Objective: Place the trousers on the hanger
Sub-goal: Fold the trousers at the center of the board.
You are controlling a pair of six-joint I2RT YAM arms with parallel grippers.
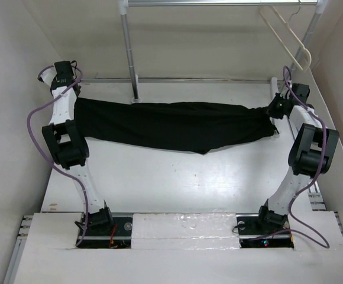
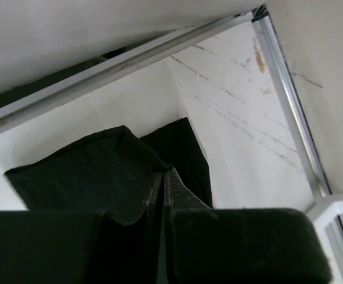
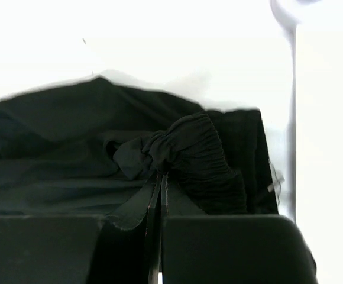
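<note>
Trousers hung stretched between both arms, sagging at mid-span, lowest fold on or just above the counter; left claw was pressed together on a flat cloth end; right claw pinched the gathered elastic end. Hanger hung from the rack rail at far right, well apart from the cloth. Risks, judged: the thin left pinch could slip under tension and drop that end; the sagging middle could drag; the hanger, free on its hook, could swing away when cloth pushed it.
</note>
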